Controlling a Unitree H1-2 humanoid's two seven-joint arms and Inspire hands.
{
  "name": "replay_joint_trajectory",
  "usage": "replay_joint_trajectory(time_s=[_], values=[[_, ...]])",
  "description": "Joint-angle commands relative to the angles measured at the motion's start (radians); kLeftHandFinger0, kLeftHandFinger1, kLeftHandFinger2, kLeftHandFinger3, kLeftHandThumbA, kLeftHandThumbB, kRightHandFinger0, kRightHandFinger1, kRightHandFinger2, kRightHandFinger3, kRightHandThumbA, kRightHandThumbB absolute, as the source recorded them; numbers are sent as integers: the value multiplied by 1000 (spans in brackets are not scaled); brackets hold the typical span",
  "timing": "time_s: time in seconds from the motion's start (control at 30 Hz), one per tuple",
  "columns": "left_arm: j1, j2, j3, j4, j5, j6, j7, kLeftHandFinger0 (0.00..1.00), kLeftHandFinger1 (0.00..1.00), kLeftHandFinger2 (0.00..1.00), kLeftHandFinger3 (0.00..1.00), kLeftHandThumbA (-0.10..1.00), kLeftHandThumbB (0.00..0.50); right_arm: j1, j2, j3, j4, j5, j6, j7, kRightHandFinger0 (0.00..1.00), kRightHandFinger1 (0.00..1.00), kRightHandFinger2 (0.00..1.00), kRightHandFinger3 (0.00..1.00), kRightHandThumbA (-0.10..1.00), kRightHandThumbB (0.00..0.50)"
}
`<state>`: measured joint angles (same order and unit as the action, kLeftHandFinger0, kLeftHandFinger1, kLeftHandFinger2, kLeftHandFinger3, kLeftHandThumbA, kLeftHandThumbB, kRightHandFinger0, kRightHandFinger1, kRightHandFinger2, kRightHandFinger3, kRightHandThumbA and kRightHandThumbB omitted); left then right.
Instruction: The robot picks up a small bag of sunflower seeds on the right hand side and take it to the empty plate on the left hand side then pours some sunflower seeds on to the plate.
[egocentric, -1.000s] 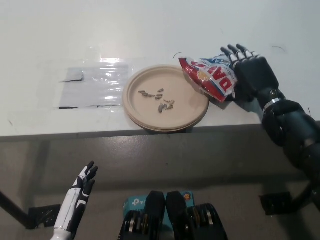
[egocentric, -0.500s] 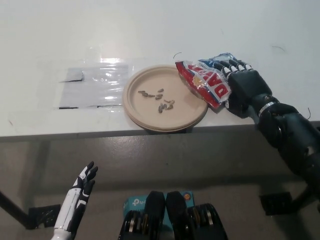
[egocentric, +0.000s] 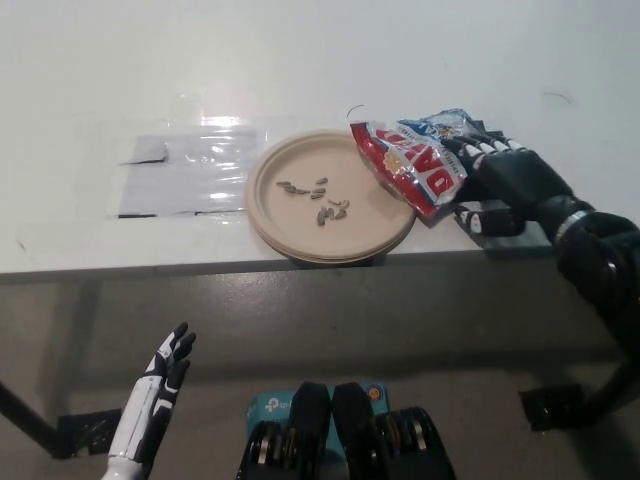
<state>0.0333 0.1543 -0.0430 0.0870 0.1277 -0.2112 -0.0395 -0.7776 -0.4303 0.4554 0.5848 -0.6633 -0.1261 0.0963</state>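
Head view: one steep downward look is given onto a white table (egocentric: 300, 50) with a smooth, faintly glossy top and a straight front edge.
Plate: a round, shallow paper plate (egocentric: 385, 225) of tan, matte stock is seen near the table's front edge, its rim slightly overhanging it.
Seeds: a small scatter of dark, elongated sunflower seeds (egocentric: 318, 198) is seen on the plate's flat middle.
Bag: a small crinkled foil bag of sunflower seeds (egocentric: 415, 165), red and white with a blue upper corner, lies tilted; its left end reaches over the plate's right rim.
Right hand: the black right hand (egocentric: 505, 185) is open at the bag's right end, with fingers (egocentric: 485, 148) laid over the top of the foil and the palm resting at the table surface.
Left hand: the white left hand (egocentric: 160, 385) is held low at the lower left, below the table's edge, fingers apart and nothing held.
Sheet: a clear, shiny plastic sheet (egocentric: 190, 170), rectangular and wrinkled, is taped flat just left of the plate.
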Motion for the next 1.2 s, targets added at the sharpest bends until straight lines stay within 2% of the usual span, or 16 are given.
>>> replay_joint_trajectory(time_s=[0.0, 0.3, 0.37, 0.4, 0.43, 0.47, 0.53, 0.6, 0.7, 0.73, 0.77, 0.9, 0.97, 1.0, 1.07, 1.17], values=[[-32, 27, 22, -36, -3, -10, 1, 1000, 1000, 1000, 1000, 1000, 294, -33, -158, -95, -359, 230, 212, 404, 1000, 1000, 1000, 1000, 587, 500], [-57, 35, 25, -30, 0, -13, -1, 1000, 1000, 1000, 1000, 1000, 264, 19, -175, -168, -495, 306, 252, 409, 1000, 1000, 1000, 1000, 604, 500], [-69, 34, 24, -26, 4, -10, 1, 1000, 1000, 1000, 1000, 1000, 276, 118, -157, -251, -681, 362, 246, 331, 1000, 1000, 1000, 1000, 895, 500], [-72, 33, 24, -25, 4, -9, 0, 1000, 1000, 1000, 1000, 1000, 277, 131, -152, -264, -704, 370, 242, 323, 1000, 1000, 1000, 1000, 939, 500], [-75, 32, 24, -24, 1, -8, -1, 1000, 1000, 1000, 1000, 1000, 278, 171, -141, -290, -780, 376, 244, 298, 1000, 1000, 1000, 1000, 1000, 415], [-75, 31, 25, -24, 0, -9, 0, 1000, 1000, 1000, 1000, 1000, 279, 208, -124, -311, -842, 382, 243, 270, 1000, 1000, 1000, 1000, 1000, 361], [-90, 31, 25, -15, -1, -13, -1, 1000, 1000, 1000, 1000, 1000, 284, 297, -70, -360, -966, 397, 204, 187, 1000, 1000, 1000, 1000, 1000, 330], [-103, 31, 30, -8, -18, -8, -6, 1000, 1000, 1000, 1000, 1000, 282, 406, 30, -387, -1076, 402, 166, 97, 1000, 1000, 1000, 1000, 1000, 390], [-109, 30, 30, -6, -18, -7, -6, 1000, 1000, 1000, 1000, 1000, 256, 510, 139, -389, -1108, 388, 73, 12, 1000, 1000, 1000, 1000, 1000, 414], [-113, 30, 29, -2, -16, -12, -5, 1000, 1000, 1000, 1000, 1000, 237, 553, 180, -383, -1096, 392, 9, -24, 1000, 1000, 1000, 1000, 1000, 354], [-115, 31, 28, 0, -14, -17, -5, 1000, 1000, 1000, 1000, 1000, 233, 580, 212, -385, -1078, 402, -48, -44, 1000, 1000, 1000, 1000, 1000, 333], [-117, 36, 26, 4, -20, -23, -13, 1000, 1000, 1000, 1000, 1000, 199, 672, 340, -407, -925, 369, -201, -132, 1000, 1000, 1000, 1000, 1000, 342], [-114, 36, 25, 4, -19, -28, -14, 1000, 1000, 1000, 1000, 1000, 192, 692, 357, -419, -873, 332, -234, -148, 1000, 1000, 1000, 1000, 1000, 333], [-113, 37, 23, 6, -24, -30, -19, 1000, 1000, 1000, 1000, 1000, 193, 703, 366, -414, -793, 329, -293, -158, 1000, 1000, 1000, 1000, 1000, 302], [-109, 36, 19, 10, -23, -39, -21, 1000, 1000, 1000, 1000, 1000, 193, 726, 373, -407, -724, 342, -311, -141, 1000, 1000, 1000, 1000, 1000, 323], [-99, 32, 13, 8, -25, -33, -26, 1000, 1000, 1000, 1000, 1000, 199, 732, 364, -391, -598, 300, -344, -180, 1000, 1000, 1000, 1000, 1000, 272]])
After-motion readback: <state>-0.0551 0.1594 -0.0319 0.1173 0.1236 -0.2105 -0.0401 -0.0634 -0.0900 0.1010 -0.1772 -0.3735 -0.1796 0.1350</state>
